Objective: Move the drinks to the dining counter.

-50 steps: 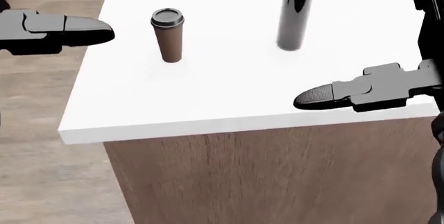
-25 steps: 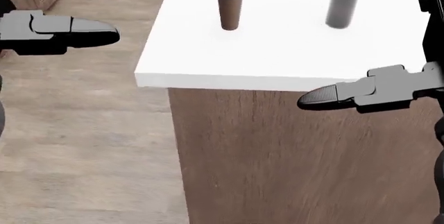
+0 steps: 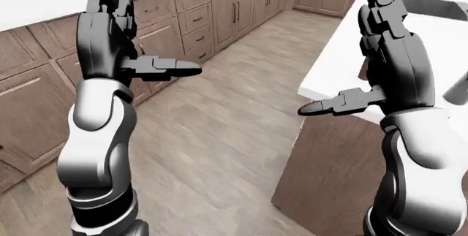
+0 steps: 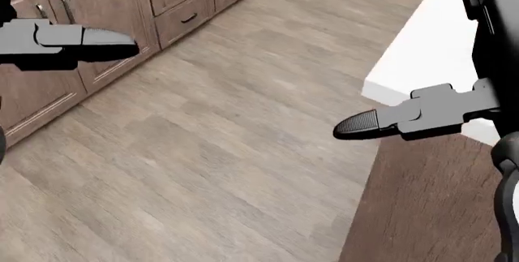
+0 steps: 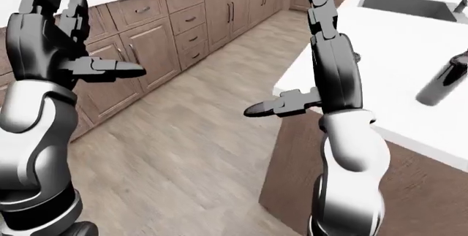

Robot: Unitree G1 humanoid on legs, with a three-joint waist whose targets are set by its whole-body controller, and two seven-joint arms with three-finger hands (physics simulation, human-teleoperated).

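Both hands raised, fingers spread, nothing held: left hand (image 3: 110, 33) upper left, right hand (image 3: 391, 44) upper right. Wood cabinets (image 3: 168, 22) along left, plank floor (image 3: 219, 137) centre, white island worktop (image 3: 344, 55) corner behind right hand.

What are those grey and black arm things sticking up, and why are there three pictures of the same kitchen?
Those are a robot's two arms. The robot is shaped a bit like a person, and it lives inside a computer game world. All three pictures come from cameras on its head, so you see what it sees. Two are its left and right eyes, and the third shows a closer view.

The left hand and the right hand are both raised with their fingers spread open. They hold nothing.

Below them is a wooden floor. Brown cabinets run along the left side. On the right is a white counter with a sink set into it. A dark shiny bottle stands on that counter in the right-eye picture. The robot's job is to carry drinks, but it is not touching any now.
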